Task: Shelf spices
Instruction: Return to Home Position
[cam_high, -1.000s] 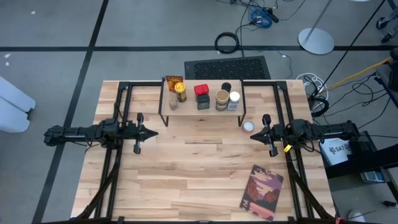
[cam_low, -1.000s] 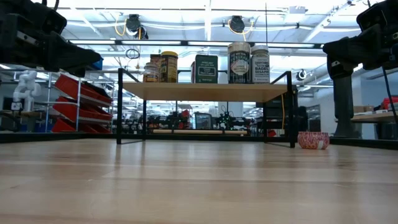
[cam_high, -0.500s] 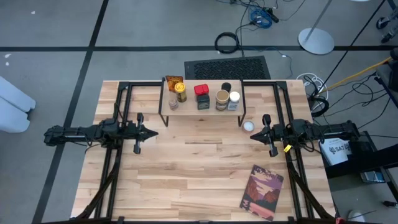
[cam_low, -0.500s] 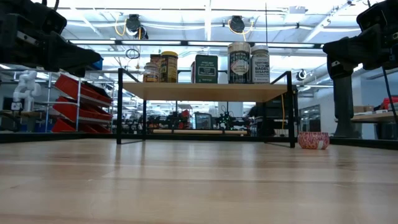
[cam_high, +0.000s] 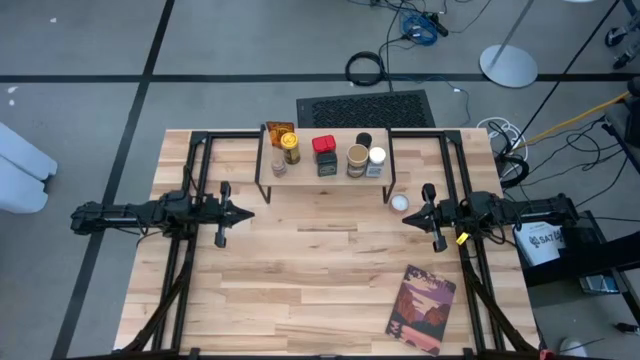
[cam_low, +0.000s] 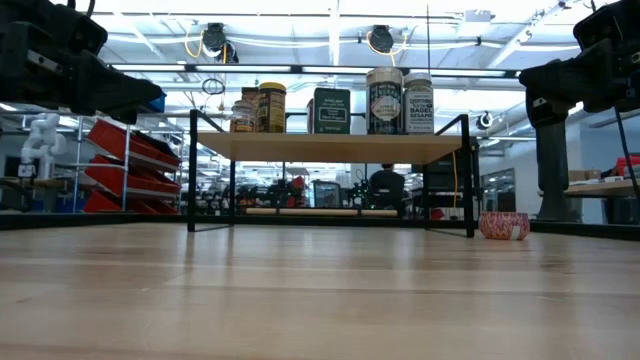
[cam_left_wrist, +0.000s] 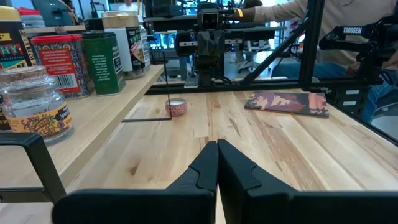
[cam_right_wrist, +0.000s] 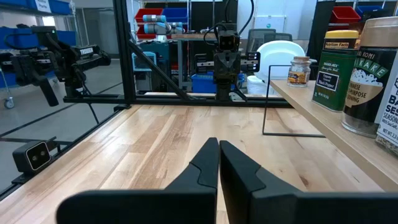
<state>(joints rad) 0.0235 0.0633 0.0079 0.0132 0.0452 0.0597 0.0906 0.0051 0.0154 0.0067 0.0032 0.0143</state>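
Smooth pale wood-plank table (cam_high: 320, 280) — shelf (cam_low: 330, 148) of pale wood, thin matt-black metal legs

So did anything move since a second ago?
Only a person far behind the table has come into sight, seen under the shelf. The left gripper and right gripper stayed shut at the table's sides, and the spices stayed on the shelf.

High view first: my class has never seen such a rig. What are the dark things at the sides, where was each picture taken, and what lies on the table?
Those are two robot arms. The left gripper and right gripper are shut and hold nothing. One camera looks down, one sits at table height, one rides on each wrist. The spices stand on the shelf; a small round tin by one leg and a book lie on the table.
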